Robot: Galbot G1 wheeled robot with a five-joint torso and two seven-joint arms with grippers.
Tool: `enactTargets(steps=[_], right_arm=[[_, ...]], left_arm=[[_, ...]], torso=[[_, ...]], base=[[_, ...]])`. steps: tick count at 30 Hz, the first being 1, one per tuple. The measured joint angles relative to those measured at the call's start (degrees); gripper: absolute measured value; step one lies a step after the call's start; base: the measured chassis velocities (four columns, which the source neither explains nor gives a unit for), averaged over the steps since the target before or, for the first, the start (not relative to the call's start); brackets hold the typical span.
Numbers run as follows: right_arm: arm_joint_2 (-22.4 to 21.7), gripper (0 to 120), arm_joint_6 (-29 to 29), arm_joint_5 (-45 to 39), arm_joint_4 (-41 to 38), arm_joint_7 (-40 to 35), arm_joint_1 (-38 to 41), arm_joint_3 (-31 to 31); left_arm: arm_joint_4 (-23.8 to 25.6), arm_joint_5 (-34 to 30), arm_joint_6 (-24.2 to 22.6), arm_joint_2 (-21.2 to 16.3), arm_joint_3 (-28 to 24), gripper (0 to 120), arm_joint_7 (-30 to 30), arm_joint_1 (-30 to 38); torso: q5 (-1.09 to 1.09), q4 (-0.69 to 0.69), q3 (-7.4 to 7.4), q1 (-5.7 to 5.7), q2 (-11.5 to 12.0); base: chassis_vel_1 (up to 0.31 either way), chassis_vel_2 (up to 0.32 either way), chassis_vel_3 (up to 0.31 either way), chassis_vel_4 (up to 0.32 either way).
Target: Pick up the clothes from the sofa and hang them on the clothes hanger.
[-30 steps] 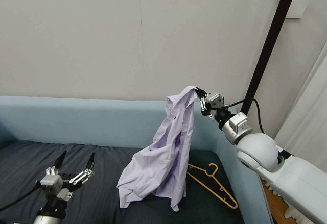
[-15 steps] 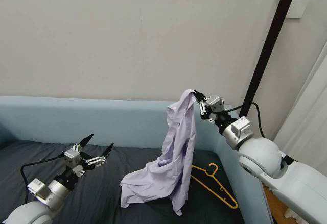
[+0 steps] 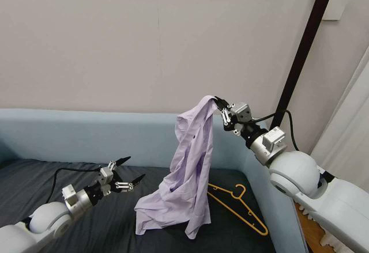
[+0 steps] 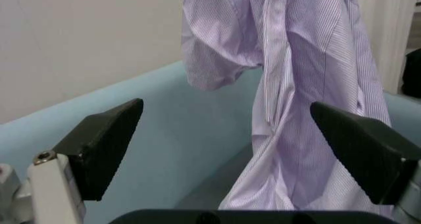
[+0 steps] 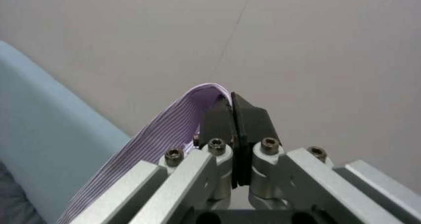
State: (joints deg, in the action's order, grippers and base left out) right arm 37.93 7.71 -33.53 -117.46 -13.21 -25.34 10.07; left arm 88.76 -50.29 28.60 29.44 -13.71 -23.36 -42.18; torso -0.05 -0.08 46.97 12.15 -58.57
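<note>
Two grippers are at work over the sofa. Nearest the robot, the left gripper (image 3: pixel 132 169) hangs low over the dark seat cushion (image 3: pixel 34 178), near the middle of the seat. Its fingers (image 4: pixel 105 135) are spread wide and hold nothing. They point toward the lilac striped shirt (image 3: pixel 193 166), which is near but apart from them. In the left wrist view the shirt (image 4: pixel 309 86) hangs in the gap between the two dark fingertips, with the pale blue backrest behind it.

The shirt hangs in a long drape from its top edge, and its lower folds bunch down at the seat. Whether they rest on the cushion cannot be told. Just beside those folds, toward the sofa's right end, a yellow hanger (image 3: pixel 239 204) lies flat on the seat, partly hidden by the cloth.

Higher up and farther back, the right gripper (image 3: pixel 221 108) reaches in above the sofa's right end. Its fingers are pressed together on a fold at the shirt's top — the right wrist view shows the striped cloth (image 5: pixel 164 130) pinched between the black pads (image 5: pixel 217 118).

Behind all this runs the backrest (image 3: pixel 75 135), then a plain pale wall. A dark pole (image 3: pixel 302 51) of the clothes rack slants up beyond the sofa's right end, with a white curtain (image 3: pixel 351 126) beside it.
</note>
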Motion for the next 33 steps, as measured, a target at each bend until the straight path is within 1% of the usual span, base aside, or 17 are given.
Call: enactTargets(steps=[1, 2, 3, 4, 5, 7, 8, 11, 12, 14, 16, 20, 23, 24, 32, 33], right_arm=[[0.0, 0, 0.0, 0.0, 0.0, 0.0, 0.0, 0.0], [-0.37, 0, 0.04, -0.13, -0.24, -0.06, -0.16, -0.28], [-0.76, 0, 0.08, -0.38, -0.5, -0.13, -0.32, -0.63], [-0.76, 0, 0.08, -0.38, -0.5, -0.13, -0.32, -0.63], [-1.02, 0, 0.13, -0.56, -0.74, -0.17, -0.48, -0.87], [-1.56, 0, 0.18, -0.75, -1.19, -0.21, -0.94, -1.3], [-1.56, 0, 0.18, -0.75, -1.19, -0.21, -0.94, -1.3], [-2.44, 0, 0.25, -0.93, -2.07, -0.34, -2.01, -1.85], [-2.44, 0, 0.25, -0.93, -2.07, -0.34, -2.01, -1.85], [-2.98, 0, 0.29, -0.94, -2.79, -0.43, -2.7, -1.95], [-3.07, 0, 0.33, -0.94, -3.06, -0.49, -2.96, -2.02], [-3.12, 0, 0.49, -0.96, -3.64, -0.78, -3.44, -2.11], [-3.09, 0, 0.54, -0.98, -3.83, -0.84, -3.44, -2.12], [-2.96, 0, 0.65, -0.98, -4.04, -0.87, -3.3, -2.0], [-3.11, 0, 1.03, -1.32, -4.75, -1.05, -2.39, -1.37], [-3.24, 0, 1.03, -1.38, -4.86, -1.07, -2.56, -1.36]], left_arm=[[0.0, 0.0, 0.0, 0.0, 0.0, 100, 0.0, 0.0], [-0.96, 0.04, -0.01, 1.13, -2.72, 100, -0.56, 2.01], [-2.13, 0.11, -0.02, 2.5, -5.65, 100, -0.92, 4.23], [-2.13, 0.11, -0.02, 2.5, -5.65, 100, -0.92, 4.23], [-2.89, 0.12, -0.04, 3.47, -7.25, 100, -1.02, 5.7], [-4.82, 0.08, -0.33, 5.8, -9.92, 100, -1.39, 8.73], [-4.82, 0.08, -0.33, 5.8, -9.92, 100, -1.39, 8.73], [-7.64, -0.22, -1.0, 9.58, -11.53, 100, -2.04, 11.88], [-7.64, -0.22, -1.0, 9.58, -11.53, 100, -2.04, 11.88], [-8.82, -0.5, -1.38, 10.9, -12.85, 99, -2.55, 13.34], [-9.26, -0.53, -1.45, 11.24, -13.32, 99, -2.71, 13.77], [-11.02, -0.9, -1.63, 11.89, -14.73, 94, -3.19, 15.05], [-11.46, -1.01, -1.68, 12.15, -14.99, 92, -3.36, 15.22], [-12.05, -1.07, -1.72, 12.66, -15.3, 90, -3.5, 15.4], [-14.47, -0.81, -1.83, 15.09, -16.76, 89, -3.66, 16.71], [-14.94, -0.59, -1.83, 15.53, -17.02, 86, -3.69, 16.88]], torso=[[0.0, 0.0, 0.0, 0.0, 0.0], [0.03, 0.0, 0.0, 0.0, -0.01], [0.0, 0.01, 0.0, 0.0, 0.0], [0.0, 0.01, 0.0, 0.0, 0.0], [-0.01, 0.01, 0.0, 0.0, 0.0], [0.03, 0.01, 0.0, 0.0, -0.01], [0.03, 0.01, 0.0, 0.0, -0.01], [0.01, -0.01, 0.0, 0.0, -0.01], [0.01, -0.01, 0.0, 0.0, -0.01], [0.01, -0.01, 0.0, 0.0, -0.01], [0.02, -0.01, 0.0, 0.0, 0.0], [0.02, 0.02, 0.0, 0.0, -0.01], [0.01, 0.02, 0.0, 0.0, -0.01], [0.01, 0.01, 0.0, 0.0, 0.0], [0.01, 0.0, 0.0, 0.0, 0.0], [0.01, 0.0, 0.0, 0.0, 0.0]], base=[[0.0, 0.0, 0.0, 0.0], [0.0, 0.0, 0.0, 0.0], [0.0, 0.0, 0.0, 0.0], [0.0, 0.0, 0.0, 0.0], [0.0, 0.0, 0.0, 0.0], [0.0, 0.0, 0.0, 0.0], [0.0, 0.0, 0.0, 0.0], [0.0, 0.0, 0.0, 0.0], [0.0, 0.0, 0.0, 0.0], [0.0, 0.0, 0.0, 0.0], [0.0, 0.0, 0.0, 0.0], [0.0, 0.0, 0.0, 0.0], [0.0, 0.0, 0.0, 0.0], [0.0, 0.0, 0.0, 0.0], [0.0, 0.0, 0.0, 0.0], [0.0, 0.0, 0.0, 0.0]])
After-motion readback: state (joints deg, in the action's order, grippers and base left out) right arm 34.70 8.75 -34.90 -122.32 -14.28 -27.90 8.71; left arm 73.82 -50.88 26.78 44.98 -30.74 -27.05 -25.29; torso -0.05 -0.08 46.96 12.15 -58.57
